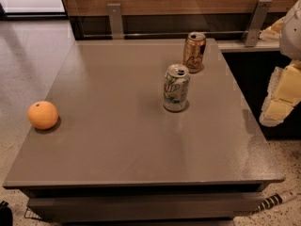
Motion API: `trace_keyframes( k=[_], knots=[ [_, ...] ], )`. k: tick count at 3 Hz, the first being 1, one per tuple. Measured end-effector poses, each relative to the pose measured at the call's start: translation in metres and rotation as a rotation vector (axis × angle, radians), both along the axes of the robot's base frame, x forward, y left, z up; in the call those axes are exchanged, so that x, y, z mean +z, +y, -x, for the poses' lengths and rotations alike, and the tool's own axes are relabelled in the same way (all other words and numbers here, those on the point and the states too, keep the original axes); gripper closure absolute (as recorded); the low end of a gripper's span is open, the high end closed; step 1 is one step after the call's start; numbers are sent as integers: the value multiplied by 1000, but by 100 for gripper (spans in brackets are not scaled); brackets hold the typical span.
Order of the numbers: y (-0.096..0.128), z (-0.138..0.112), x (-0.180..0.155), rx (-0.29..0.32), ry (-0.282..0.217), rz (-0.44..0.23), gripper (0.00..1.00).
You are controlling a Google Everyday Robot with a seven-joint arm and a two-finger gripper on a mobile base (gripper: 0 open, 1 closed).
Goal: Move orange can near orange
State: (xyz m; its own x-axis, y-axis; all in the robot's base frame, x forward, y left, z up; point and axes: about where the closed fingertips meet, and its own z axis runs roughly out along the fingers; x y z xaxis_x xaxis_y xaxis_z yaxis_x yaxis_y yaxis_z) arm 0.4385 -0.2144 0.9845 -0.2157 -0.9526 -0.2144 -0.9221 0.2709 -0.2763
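The orange can (pixel 194 52), shiny copper-orange with dark script and a silver top, stands upright at the far right of the grey table (pixel 117 145). The orange (pixel 43 115), a round matte fruit, rests near the table's left edge. My gripper (pixel 282 95) shows as pale yellow-white parts at the right edge of the camera view, off the table's right side and well apart from both the can and the fruit. It holds nothing that I can see.
A white and green can (pixel 176 87) stands upright just in front of the orange can, toward the table's middle. A wooden wall panel with metal brackets (pixel 115 20) runs behind the table. Speckled floor lies to the left and right.
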Motion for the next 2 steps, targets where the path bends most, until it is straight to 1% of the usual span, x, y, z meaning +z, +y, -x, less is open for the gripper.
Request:
trace_keyframes(
  k=[1, 2],
  knots=[
    [0, 0, 0, 0, 0, 0, 0],
    [-9, -17, 0, -26, -36, -68, 0]
  ],
)
